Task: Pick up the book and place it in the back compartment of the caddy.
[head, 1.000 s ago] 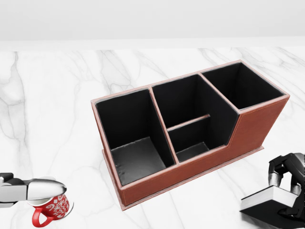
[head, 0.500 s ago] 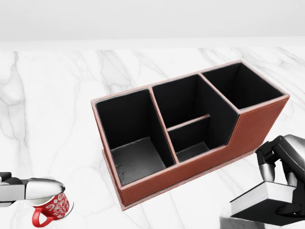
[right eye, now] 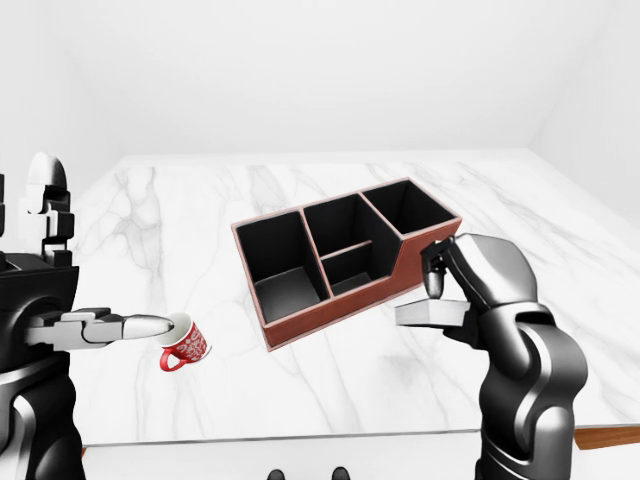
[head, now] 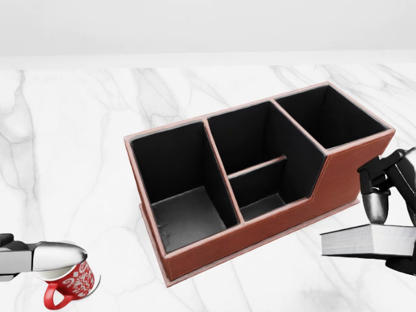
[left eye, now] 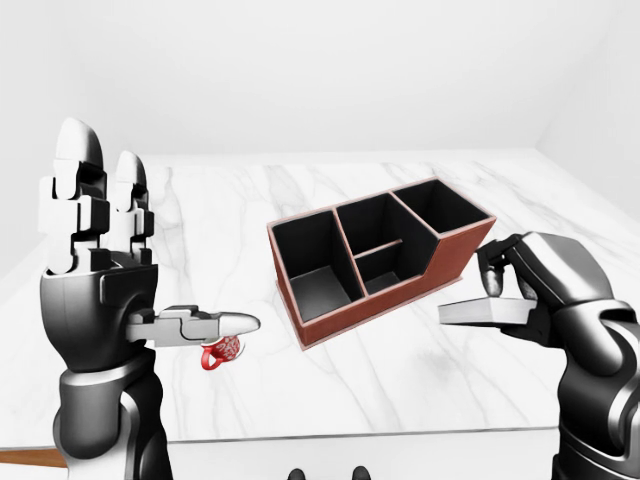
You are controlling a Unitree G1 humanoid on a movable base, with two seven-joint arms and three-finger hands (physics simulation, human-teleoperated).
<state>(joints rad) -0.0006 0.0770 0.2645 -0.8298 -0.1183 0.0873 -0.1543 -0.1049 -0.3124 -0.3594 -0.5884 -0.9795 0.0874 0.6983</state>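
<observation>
Fingers of the right hand (head: pixel 393 195) wrap round the book (head: pixel 369 241), with some on top and some under it, so the book stays flat and does not slip. It is up in the air, not on the table (head: pixel 71 149), just beside the tall right end of the caddy (head: pixel 260 231) in the head view. Lying flat like that, the book is easy to carry, but I think it will need to be tipped up on its edge to slide down into a slot. The caddy is a red-brown box with black insides, and it sits slanted on the white marble table. It has one big space at the left, a middle part cut in two by a low wall, and one more space at the top right in the head view. All of them look empty, so there is room for the book. Which one counts as the back one is a guess, maybe the tall one farthest up. The left hand (left eye: pixel 95 260) is held up with straight, spread fingers and holds nothing. It waits out of the way, with one finger sticking out just above a small red mug (right eye: pixel 183 346).
</observation>
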